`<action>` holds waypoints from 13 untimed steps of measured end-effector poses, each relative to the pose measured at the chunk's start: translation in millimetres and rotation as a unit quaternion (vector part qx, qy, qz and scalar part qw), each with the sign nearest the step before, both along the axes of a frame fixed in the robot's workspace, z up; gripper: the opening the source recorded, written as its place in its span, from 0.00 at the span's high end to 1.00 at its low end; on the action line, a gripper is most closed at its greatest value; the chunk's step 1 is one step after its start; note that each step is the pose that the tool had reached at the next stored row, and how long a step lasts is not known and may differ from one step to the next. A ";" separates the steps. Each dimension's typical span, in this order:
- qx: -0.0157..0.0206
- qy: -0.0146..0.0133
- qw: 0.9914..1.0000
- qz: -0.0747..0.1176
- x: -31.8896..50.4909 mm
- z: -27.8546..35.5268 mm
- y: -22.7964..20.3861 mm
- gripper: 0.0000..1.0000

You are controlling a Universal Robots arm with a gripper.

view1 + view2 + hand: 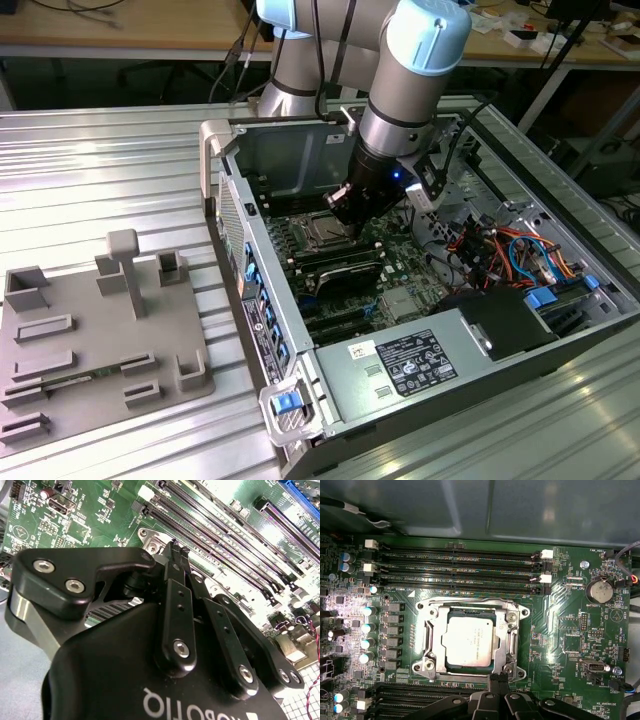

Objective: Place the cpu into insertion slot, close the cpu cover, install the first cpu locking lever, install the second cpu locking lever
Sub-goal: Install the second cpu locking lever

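Observation:
The cpu (470,641), silver-grey and square, lies flat in the insertion slot (422,611) on the green motherboard. The cpu cover (506,635), a thin silver frame, lies down around the chip. In the first wrist view my gripper (497,678) is at the socket's edge, just off the frame's side, fingertips together with nothing visible between them. The second wrist view shows the black fingers (176,605) meeting at the gripper (175,547) over a silver socket corner (150,542). In the exterior view the gripper (342,207) hangs inside the open computer case, just beside the cpu (325,232).
Long black memory slots (465,572) run beside the socket, with more (335,280) on its other side. A grey white-labelled box (420,360) fills the case's near end, coloured cables (500,250) lie to the exterior view's right. A grey fixture plate (100,340) sits outside, on the left.

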State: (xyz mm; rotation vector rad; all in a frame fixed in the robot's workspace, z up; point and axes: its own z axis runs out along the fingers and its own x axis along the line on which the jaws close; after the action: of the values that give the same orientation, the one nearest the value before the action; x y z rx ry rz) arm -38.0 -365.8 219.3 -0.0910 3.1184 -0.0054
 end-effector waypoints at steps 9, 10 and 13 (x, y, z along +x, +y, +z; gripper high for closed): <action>0.000 0.000 1.000 0.000 0.4 2.2 -0.9 0.89; 0.000 0.000 1.000 0.000 1.2 2.2 -1.3 0.89; -0.001 0.000 1.000 0.000 1.7 2.3 -2.8 0.89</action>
State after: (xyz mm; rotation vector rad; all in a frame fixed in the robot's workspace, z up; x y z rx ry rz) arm -36.3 -368.6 221.6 -0.0911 3.1191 -0.0079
